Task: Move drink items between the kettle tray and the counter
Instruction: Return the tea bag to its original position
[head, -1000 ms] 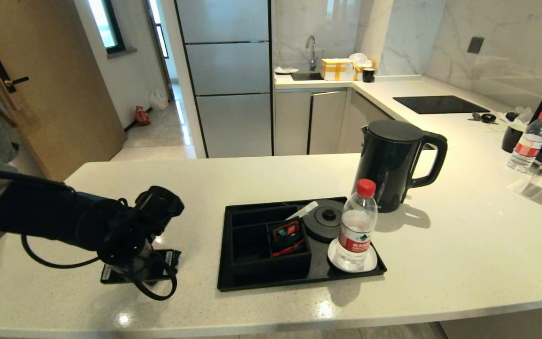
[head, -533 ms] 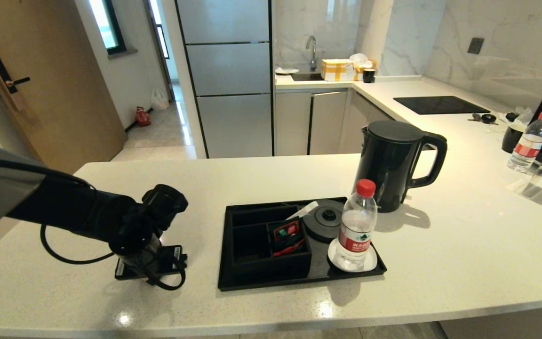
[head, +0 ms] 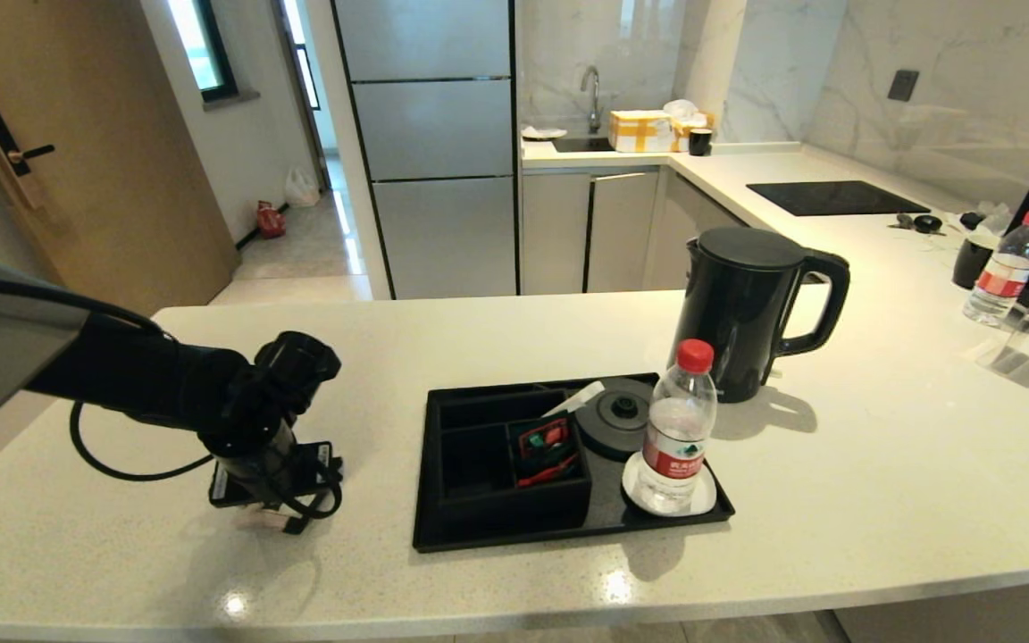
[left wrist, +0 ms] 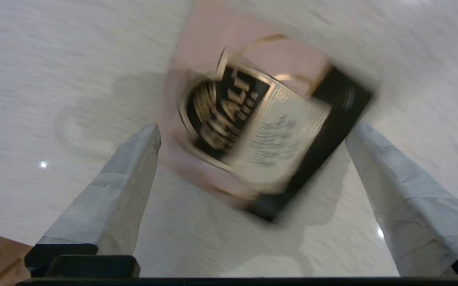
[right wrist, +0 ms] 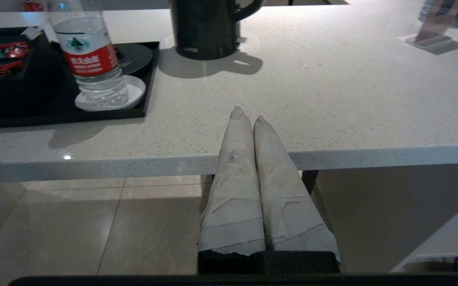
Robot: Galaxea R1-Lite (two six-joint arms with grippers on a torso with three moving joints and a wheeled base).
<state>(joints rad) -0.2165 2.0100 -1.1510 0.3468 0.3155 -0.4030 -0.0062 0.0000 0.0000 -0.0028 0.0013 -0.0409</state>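
Two arms: left one reached over the counter's left end; right one sat parked just off the front edge.
Door: brown wood with a black handle (head: 19, 147), far left of the room.
Left gripper (left wrist: 253, 131): pointed down above the counter, its wrapped fingers (left wrist: 133, 159) spread wide and holding nothing.
Sachet (left wrist: 261, 131): pink and black, flat on the counter between those fingers, touching neither; in the head view only its edge peeked out under the gripper.
Counter (head: 836, 482): off-white speckled stone, glossy with lamp glints, front edge curved.
Fridge (head: 430, 143): tall, grey-panelled, behind the counter.
Tray (head: 568, 536): black, rimmed, middle of the counter, well right of the sachet.
Packets (head: 546, 446): red and green, in a tray compartment.
Base (head: 617, 415): round, black, bare, at the tray's back right.
Bottle (head: 677, 429): red-capped, upright on the white coaster (head: 635, 491) at the tray's front right.
Kettle (head: 747, 308): black, upright on the counter just behind the tray, handle to the right.
Hob (head: 836, 196): black glass, on the back counter by the marble wall.
Right gripper (right wrist: 247, 113): fingers pressed together, empty, higher than the counter's front edge.
Second bottle (head: 1006, 268): far right of the counter.
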